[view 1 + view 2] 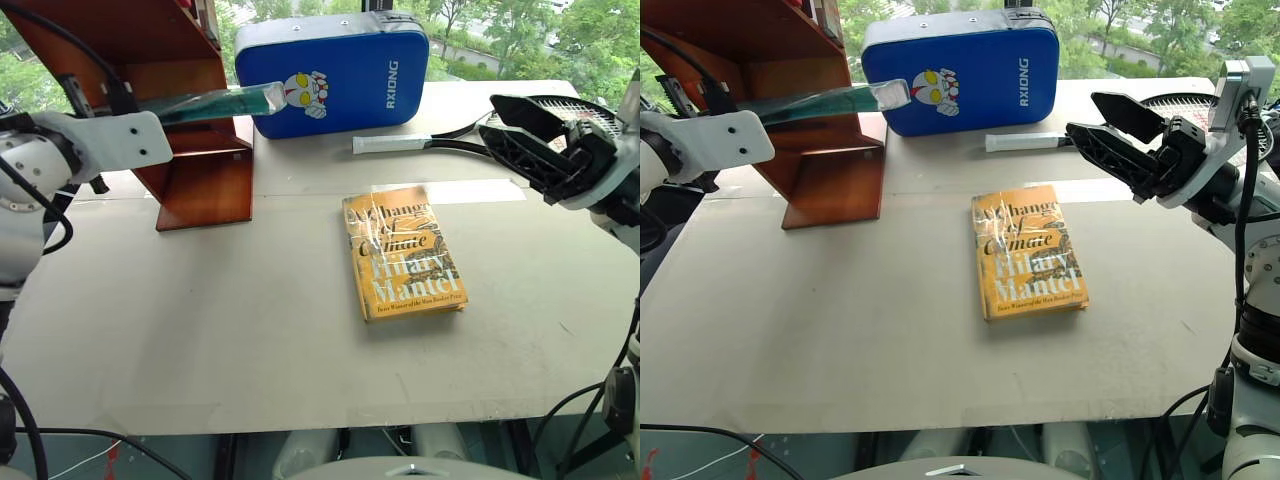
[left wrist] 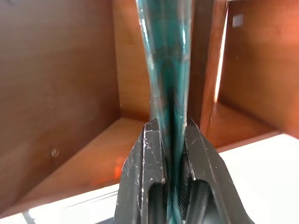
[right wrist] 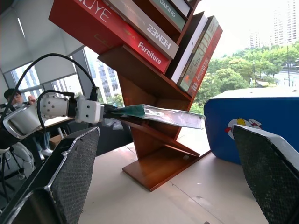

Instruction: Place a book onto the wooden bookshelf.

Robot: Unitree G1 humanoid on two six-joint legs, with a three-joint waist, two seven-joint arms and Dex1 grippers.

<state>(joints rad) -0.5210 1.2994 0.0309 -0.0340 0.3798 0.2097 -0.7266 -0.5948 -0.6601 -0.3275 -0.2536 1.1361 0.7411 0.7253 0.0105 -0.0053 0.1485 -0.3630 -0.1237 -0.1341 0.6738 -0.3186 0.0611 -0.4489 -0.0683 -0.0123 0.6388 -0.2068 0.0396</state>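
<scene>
Book (image 1: 215,103) clamped in shut left hand (image 2: 174,154), jutting forward beside wooden bookshelf (image 1: 205,185); right hand (image 1: 1110,125) wide open, empty

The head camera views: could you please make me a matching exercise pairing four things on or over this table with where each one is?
Things:
1. teal book
2. yellow book
3. blue padded case
4. right gripper

Places or states:
A. flat on the table, mid-table
B. open, holding nothing
C. clamped in the left gripper, at the wooden bookshelf
D. standing at the table's far edge, beside the shelf

Pairs: 1-C, 2-A, 3-D, 4-B
</scene>
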